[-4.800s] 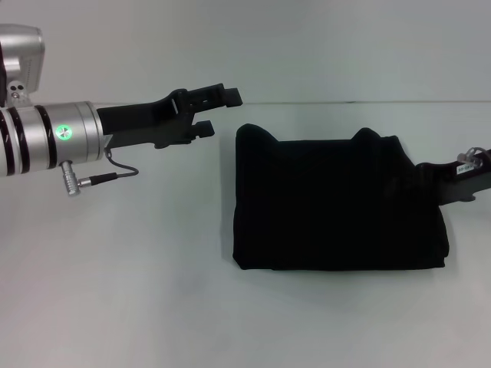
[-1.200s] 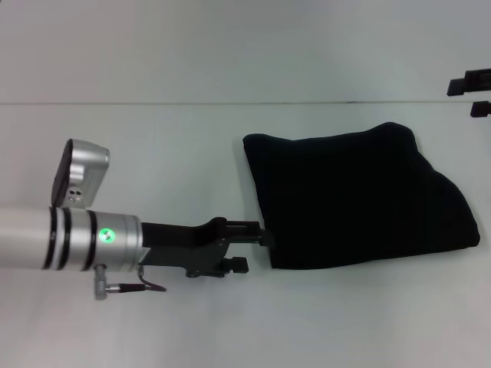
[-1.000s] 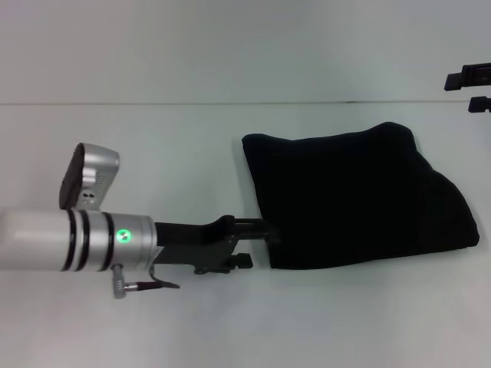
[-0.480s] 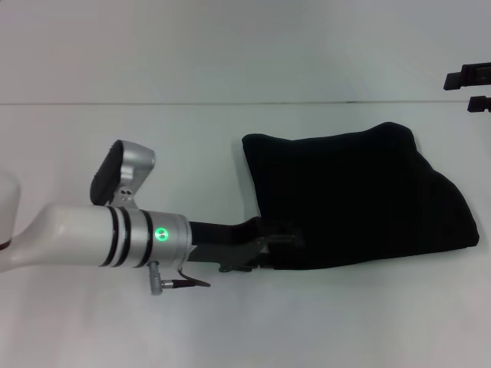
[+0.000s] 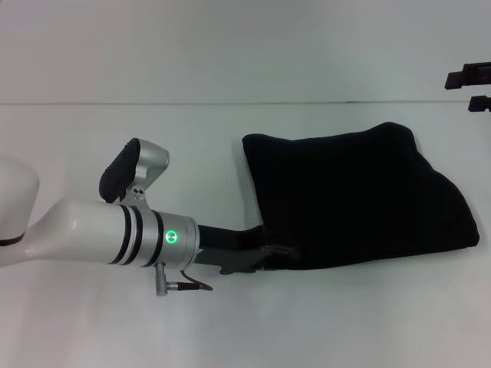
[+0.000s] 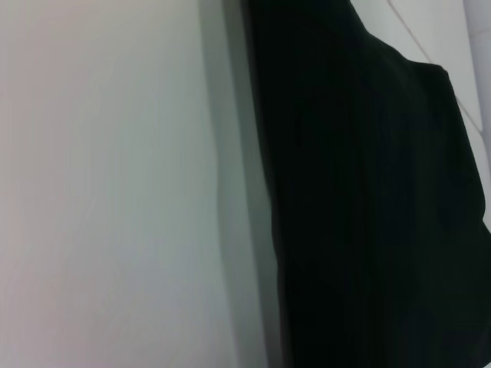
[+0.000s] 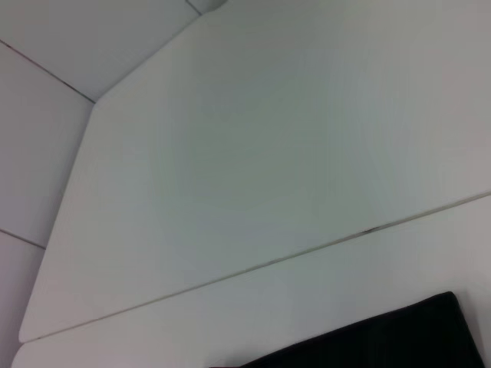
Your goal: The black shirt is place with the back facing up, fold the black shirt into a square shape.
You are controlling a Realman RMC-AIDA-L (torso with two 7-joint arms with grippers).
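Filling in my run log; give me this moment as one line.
shirt: folded on table | left gripper: at its near-left corner | right gripper: raised far right, clear of shirt

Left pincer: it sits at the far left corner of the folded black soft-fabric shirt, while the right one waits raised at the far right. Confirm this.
Not quite. In the head view the left pincer is at the near left corner of the folded black soft-fabric shirt, not the far left one. The rest holds: the right pincer is raised at the far right.
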